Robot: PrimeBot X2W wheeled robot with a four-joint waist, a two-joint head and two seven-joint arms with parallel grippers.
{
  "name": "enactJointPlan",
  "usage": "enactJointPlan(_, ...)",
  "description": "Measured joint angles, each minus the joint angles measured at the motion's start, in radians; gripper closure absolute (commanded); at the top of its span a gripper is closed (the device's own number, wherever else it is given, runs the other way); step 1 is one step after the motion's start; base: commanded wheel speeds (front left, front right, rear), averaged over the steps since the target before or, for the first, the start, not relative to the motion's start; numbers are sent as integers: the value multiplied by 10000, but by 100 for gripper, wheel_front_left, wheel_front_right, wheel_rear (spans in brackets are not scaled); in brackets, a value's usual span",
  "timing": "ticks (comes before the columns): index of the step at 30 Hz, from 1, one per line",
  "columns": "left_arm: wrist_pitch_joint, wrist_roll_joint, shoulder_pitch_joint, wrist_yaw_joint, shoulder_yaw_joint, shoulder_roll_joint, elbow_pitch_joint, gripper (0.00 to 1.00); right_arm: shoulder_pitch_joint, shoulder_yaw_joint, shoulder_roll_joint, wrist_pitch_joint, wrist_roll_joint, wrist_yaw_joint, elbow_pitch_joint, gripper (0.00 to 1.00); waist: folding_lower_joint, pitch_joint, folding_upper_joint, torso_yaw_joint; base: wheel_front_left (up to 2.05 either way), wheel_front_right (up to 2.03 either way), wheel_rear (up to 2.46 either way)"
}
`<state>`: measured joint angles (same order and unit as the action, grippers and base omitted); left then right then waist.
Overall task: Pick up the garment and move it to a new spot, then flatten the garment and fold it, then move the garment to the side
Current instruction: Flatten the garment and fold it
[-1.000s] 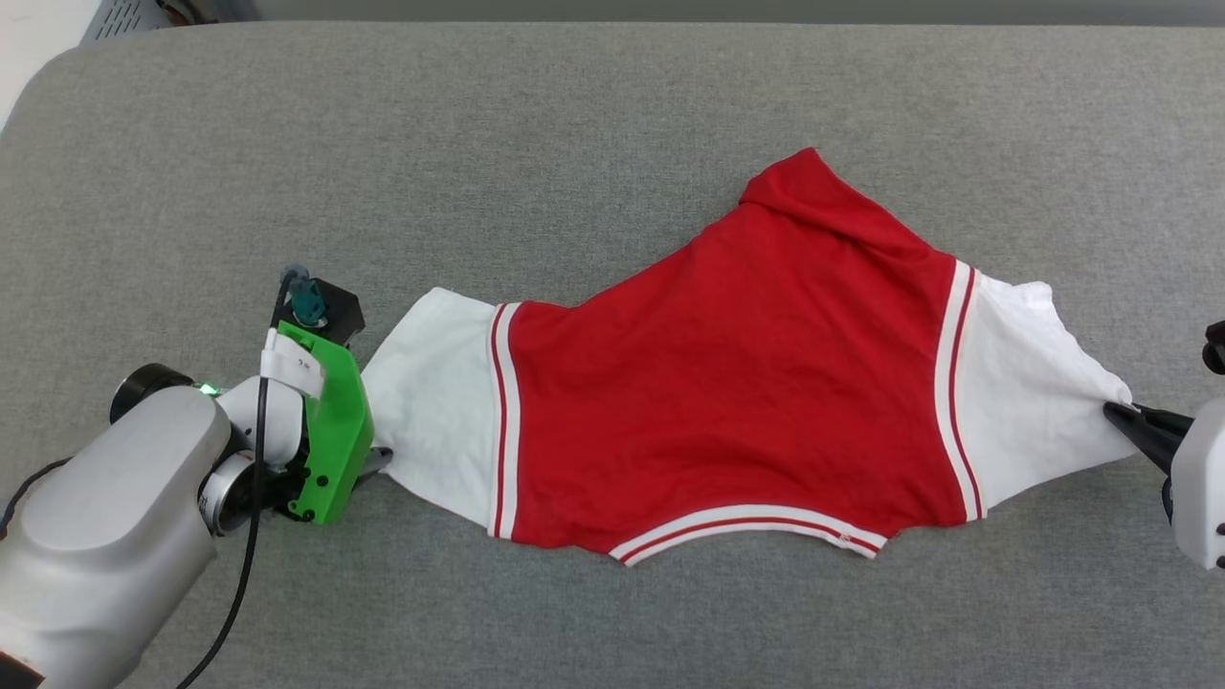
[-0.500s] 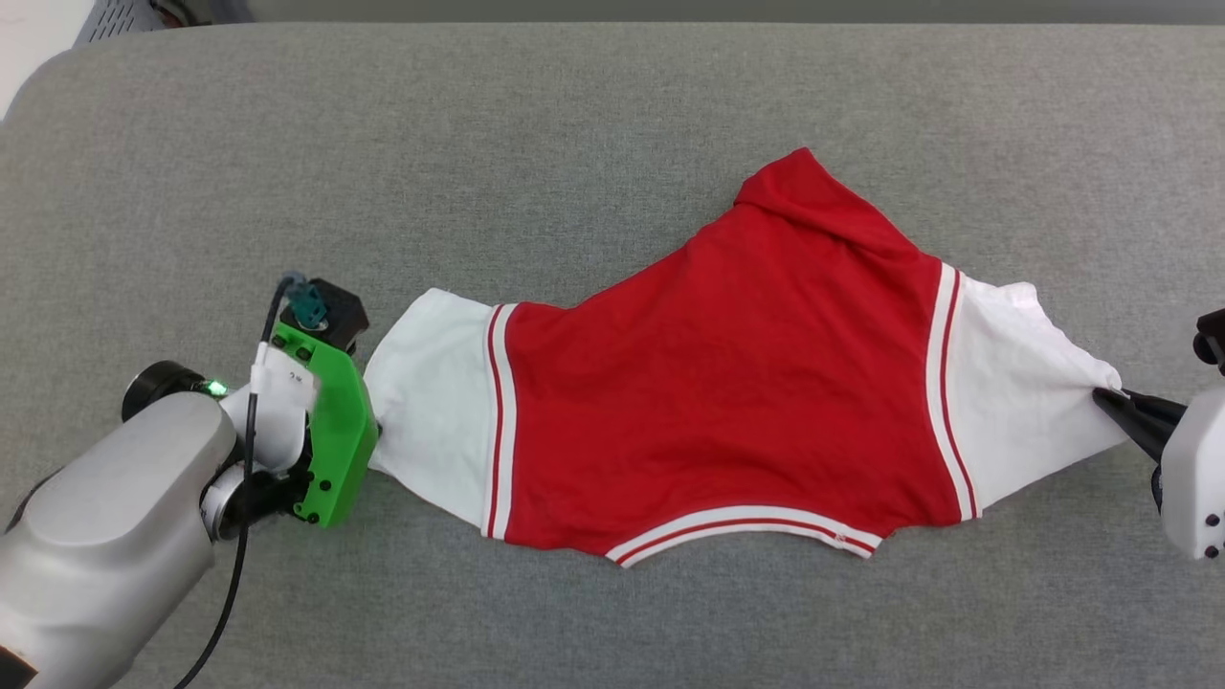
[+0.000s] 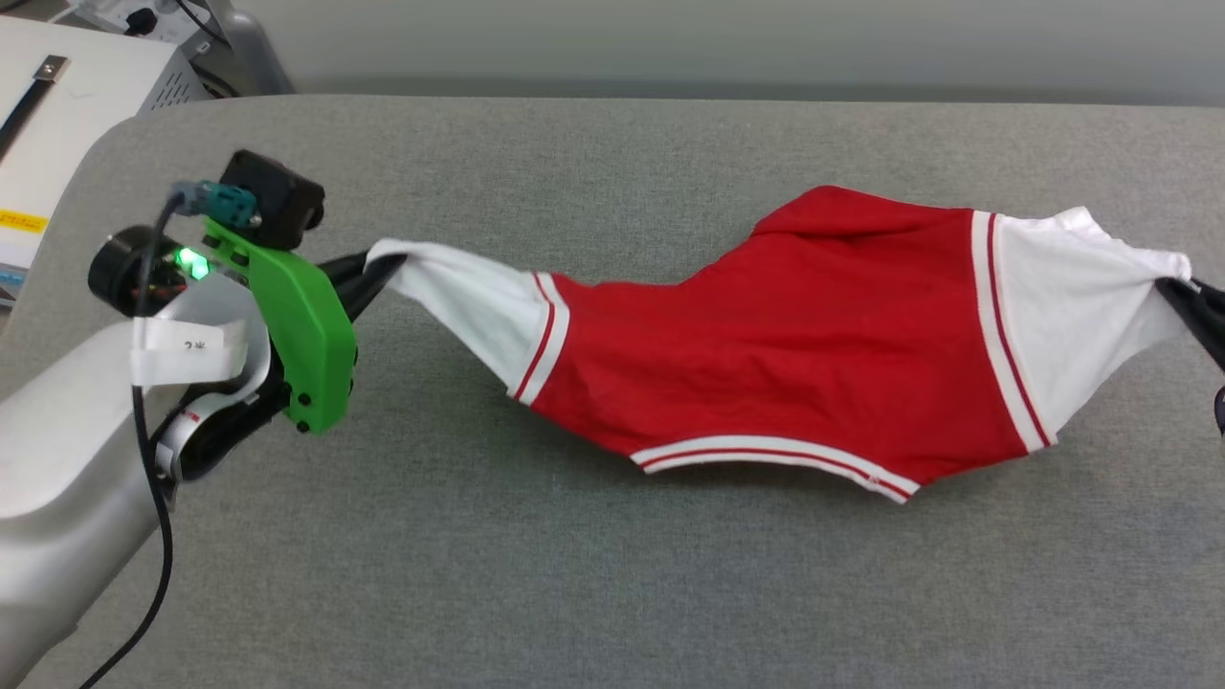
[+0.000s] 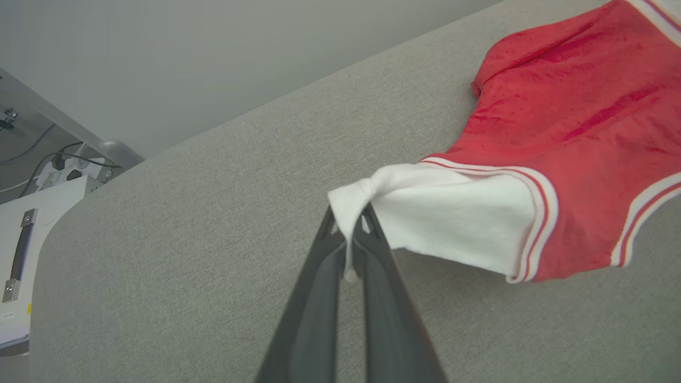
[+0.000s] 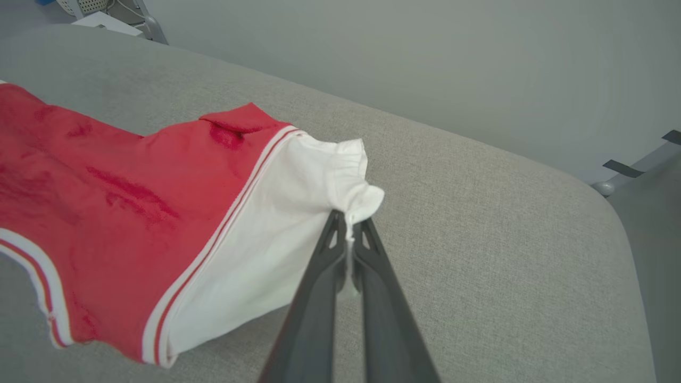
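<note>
The red shirt [image 3: 766,354] hangs stretched between the 2 claws, its long axis running left to right and its middle sagging low over the grey counter [image 3: 574,593]. The left claw [image 3: 375,266] is pinched tight on 1 white sleeve tip, the right claw [image 3: 1190,292] on the other. Striped trim shows; no lettering is visible.
</note>
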<state>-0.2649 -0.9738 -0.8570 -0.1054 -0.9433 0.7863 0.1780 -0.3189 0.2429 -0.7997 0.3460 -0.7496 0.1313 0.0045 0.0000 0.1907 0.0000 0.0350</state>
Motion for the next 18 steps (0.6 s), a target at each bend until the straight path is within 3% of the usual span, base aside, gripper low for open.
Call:
enactJointPlan(10,972,464,-873,945,984,151,-1856,100,-738,-976,-82,-604,355,0,-984,100,0,-592,0,20,0,0,0)
enactJointPlan(18,1463,771,-2046,1264,1530,-410,-2205,100,-1784,-1392,-105,-702,593,0,-1336,100,0,-837,0,-7,0,0,0)
